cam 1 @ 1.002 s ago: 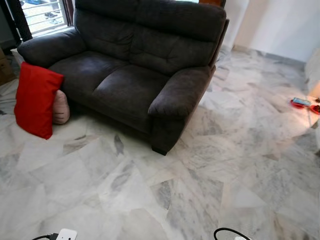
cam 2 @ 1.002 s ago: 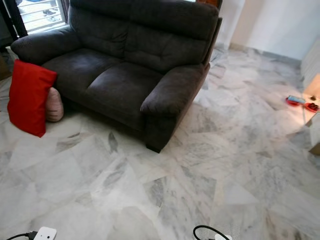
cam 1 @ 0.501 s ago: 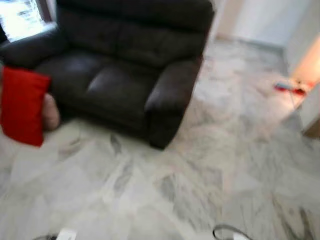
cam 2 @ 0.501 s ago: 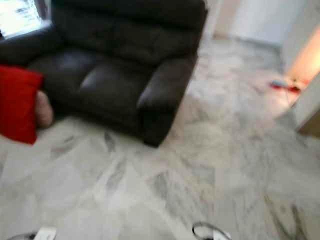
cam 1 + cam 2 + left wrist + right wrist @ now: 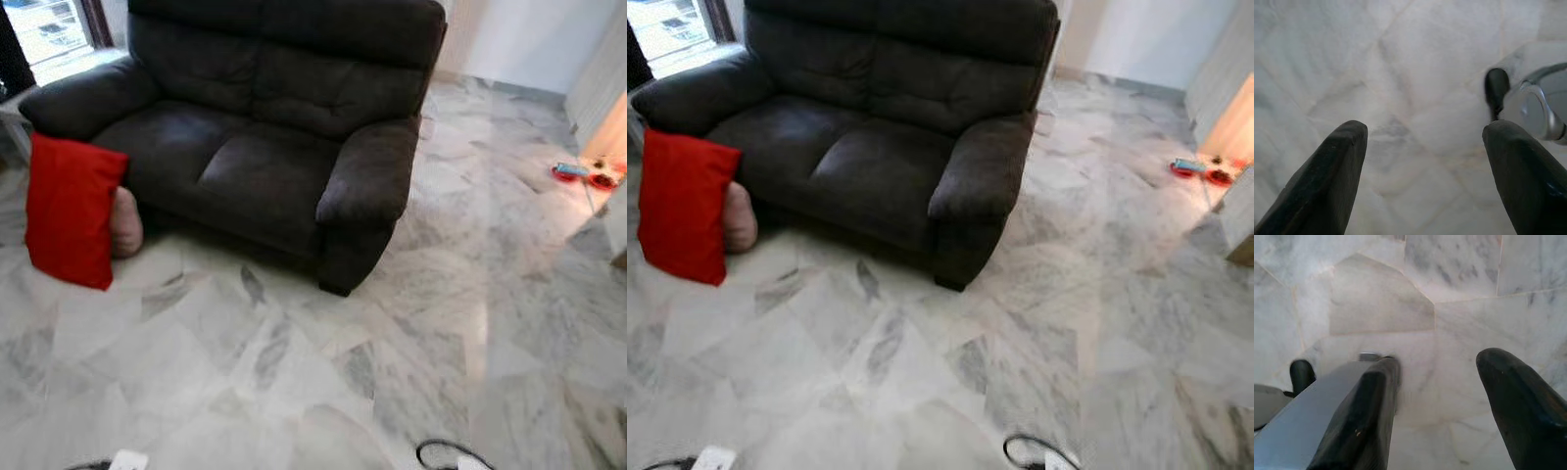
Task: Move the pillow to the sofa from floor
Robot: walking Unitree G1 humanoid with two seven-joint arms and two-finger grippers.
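The robot is swinging its view back toward the red pillow [image 5: 71, 211] beside the sofa [image 5: 257, 127], left gripper [image 5: 1422, 147] and right gripper [image 5: 1437, 382] both hanging spread wide, holding nothing, approach still ahead

The left gripper [image 5: 1422, 161] is seen with its two black fingers [image 5: 1327, 181] spread wide apart, nothing held between them. Beyond and between the fingers, a pale marble floor [image 5: 1400, 73] with grey veins is shown. Beside one finger, a silver part of the robot [image 5: 1535, 110] with a black tip is seen.
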